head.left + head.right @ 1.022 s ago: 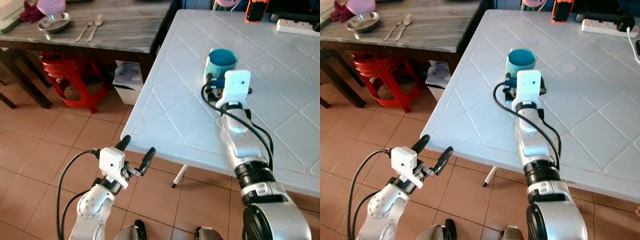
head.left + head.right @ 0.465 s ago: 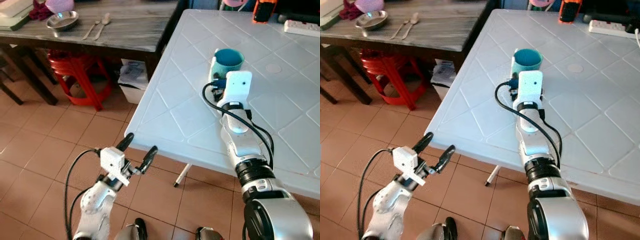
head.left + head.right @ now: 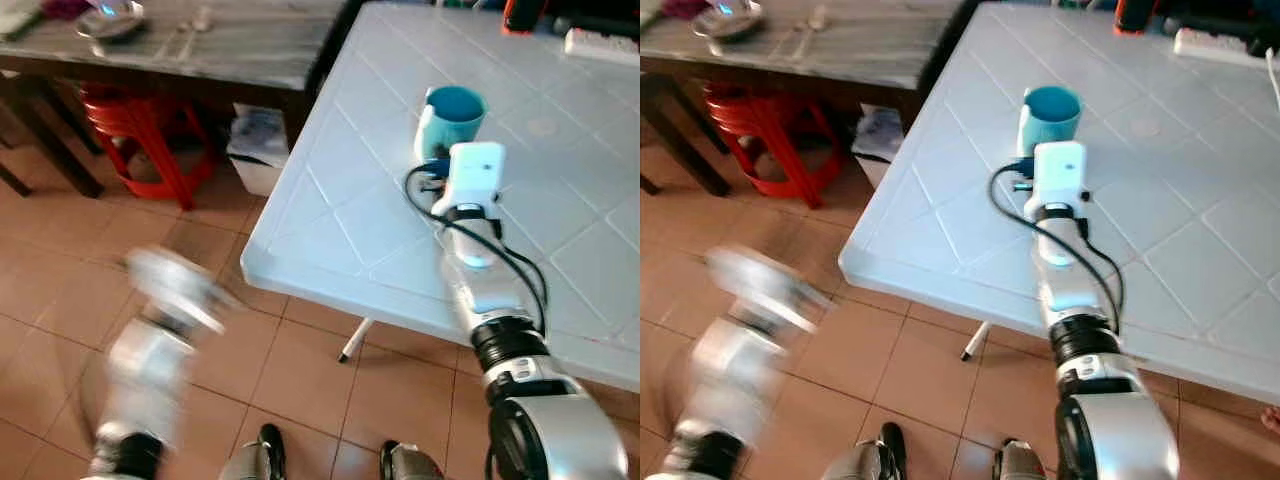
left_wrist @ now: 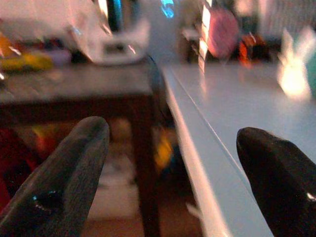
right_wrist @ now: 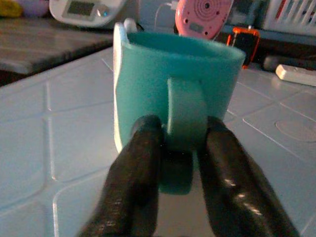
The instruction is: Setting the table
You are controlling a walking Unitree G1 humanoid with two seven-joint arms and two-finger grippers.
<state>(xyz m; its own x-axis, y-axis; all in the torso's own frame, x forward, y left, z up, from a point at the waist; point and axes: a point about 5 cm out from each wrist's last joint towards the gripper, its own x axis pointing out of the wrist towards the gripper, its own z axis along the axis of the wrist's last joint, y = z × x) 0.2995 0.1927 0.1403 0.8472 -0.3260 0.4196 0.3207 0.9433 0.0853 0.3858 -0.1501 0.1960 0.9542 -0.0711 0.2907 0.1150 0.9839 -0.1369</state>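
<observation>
A teal cup stands upright on the white plastic table. My right gripper is shut on the cup's handle, one black finger on each side; from the head views the white wrist camera block covers it. My left arm is a motion blur at about table-top height over the tiled floor, left of the table's corner. In the left wrist view my left gripper is open, fingers wide apart with nothing between them, pointing along the white table's edge.
A dark wooden table at the back left carries a steel bowl and spoons. Under it are a red stool and a white box. A power strip lies at the white table's far edge.
My left arm has swung left and away from the table corner and is now blurred. The right gripper stays on the cup's handle. The view has shifted a little.
</observation>
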